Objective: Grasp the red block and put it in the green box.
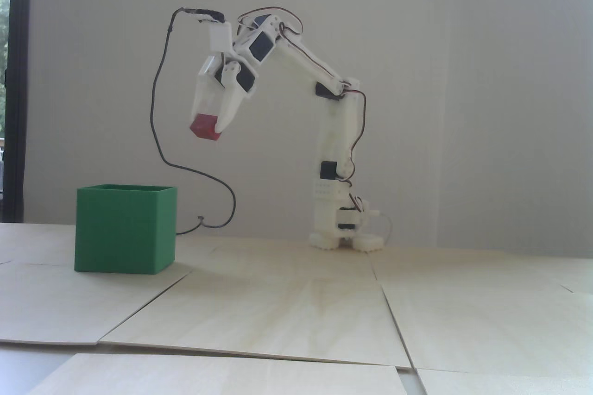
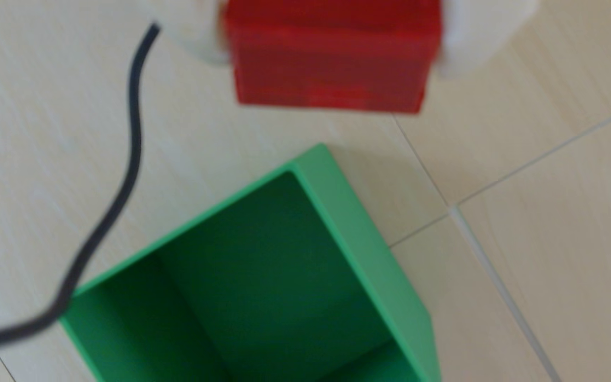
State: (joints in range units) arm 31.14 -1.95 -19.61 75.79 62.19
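Observation:
My white gripper (image 1: pixel 209 125) is shut on the red block (image 1: pixel 205 128) and holds it high in the air. The green box (image 1: pixel 125 228) stands open-topped on the table at the left of the fixed view, below and to the left of the block. In the wrist view the red block (image 2: pixel 329 55) sits at the top between my two white fingers (image 2: pixel 208 36), and the green box (image 2: pixel 359 227) lies below it with its dark empty inside showing. The block is above the table just beyond the box's near corner, not over the opening.
A black cable (image 1: pixel 157 103) hangs from the wrist and loops down to the table behind the box; it also crosses the left of the wrist view (image 2: pixel 131 147). The arm's base (image 1: pixel 345 237) stands on pale wooden boards (image 1: pixel 278 311) with seams.

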